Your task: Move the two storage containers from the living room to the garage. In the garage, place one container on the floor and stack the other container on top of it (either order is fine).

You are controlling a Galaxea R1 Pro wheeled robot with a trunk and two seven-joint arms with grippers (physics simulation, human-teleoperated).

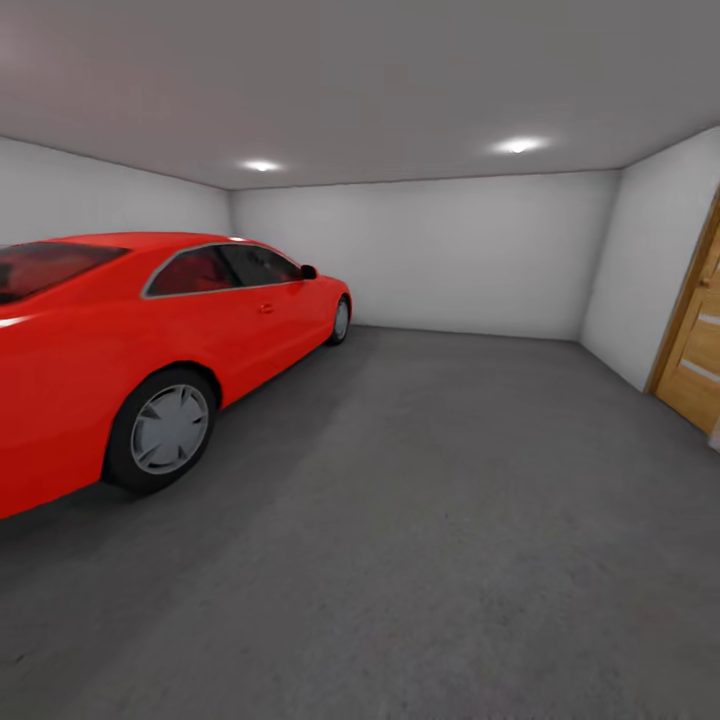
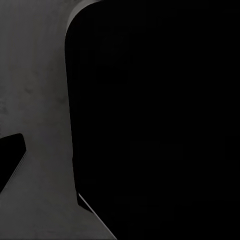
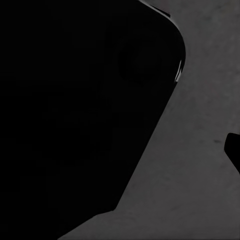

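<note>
Across the garage's dark grey floor, beside a red car, no container is sighted; their whereabouts are undetermined. Jaw states cannot be told from the dark wrist views. Transit step judged; containers must be located next.

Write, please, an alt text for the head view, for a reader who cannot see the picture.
A garage with a red car parked on the left, on a dark grey floor that runs to plain white walls. A wooden door stands at the right edge, and two ceiling lights glow above.
</note>
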